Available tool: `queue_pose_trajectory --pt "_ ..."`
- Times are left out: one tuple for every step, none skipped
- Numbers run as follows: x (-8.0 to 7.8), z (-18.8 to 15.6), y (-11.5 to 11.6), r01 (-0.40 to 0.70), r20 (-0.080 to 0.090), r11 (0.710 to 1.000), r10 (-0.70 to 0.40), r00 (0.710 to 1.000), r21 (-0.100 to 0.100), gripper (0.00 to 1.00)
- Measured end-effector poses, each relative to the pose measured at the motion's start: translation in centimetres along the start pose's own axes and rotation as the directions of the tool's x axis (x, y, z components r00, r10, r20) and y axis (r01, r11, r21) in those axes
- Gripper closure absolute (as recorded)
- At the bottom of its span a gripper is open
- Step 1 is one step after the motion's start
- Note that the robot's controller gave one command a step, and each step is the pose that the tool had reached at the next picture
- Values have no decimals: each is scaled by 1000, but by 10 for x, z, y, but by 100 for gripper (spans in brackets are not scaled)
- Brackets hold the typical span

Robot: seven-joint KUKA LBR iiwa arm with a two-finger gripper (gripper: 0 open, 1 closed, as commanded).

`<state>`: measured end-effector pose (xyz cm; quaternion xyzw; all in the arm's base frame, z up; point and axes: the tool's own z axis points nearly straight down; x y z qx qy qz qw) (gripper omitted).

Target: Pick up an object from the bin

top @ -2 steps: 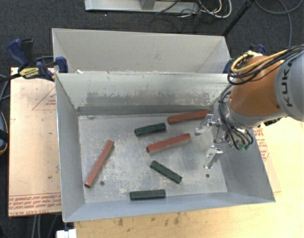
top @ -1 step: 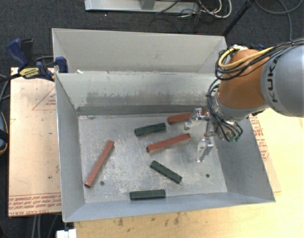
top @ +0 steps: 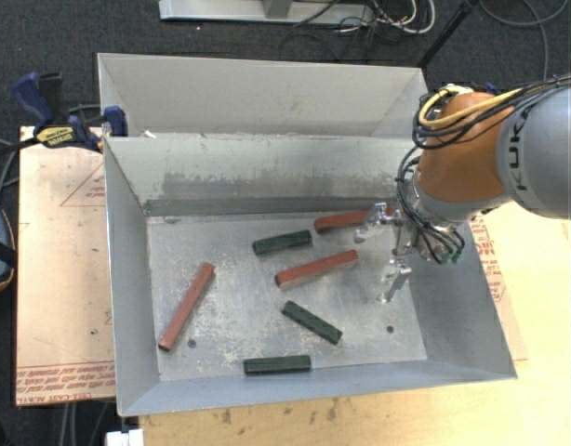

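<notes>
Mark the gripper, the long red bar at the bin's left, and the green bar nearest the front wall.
gripper [top: 391, 288], camera view, its lower tip.
long red bar [top: 186, 307], camera view, mid-length.
front green bar [top: 277, 365], camera view, its middle.

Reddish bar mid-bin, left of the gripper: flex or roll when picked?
The reddish bar looks straight with flat faces, so it is probably rigid and unlikely to roll. It lies flat on the bin floor, so a push would likely slide or pivot it. Being long, it may tilt if gripped off-centre.
</notes>
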<state>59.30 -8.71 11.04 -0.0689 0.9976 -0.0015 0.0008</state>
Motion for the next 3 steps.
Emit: queue_pose_trajectory --pt "-29 31 53 126 24 992 -126 992 2 100" --pt "-29 31 53 126 24 992 -126 992 2 100" --pt "-37 -164 60 89 0 996 -89 996 -3 100"
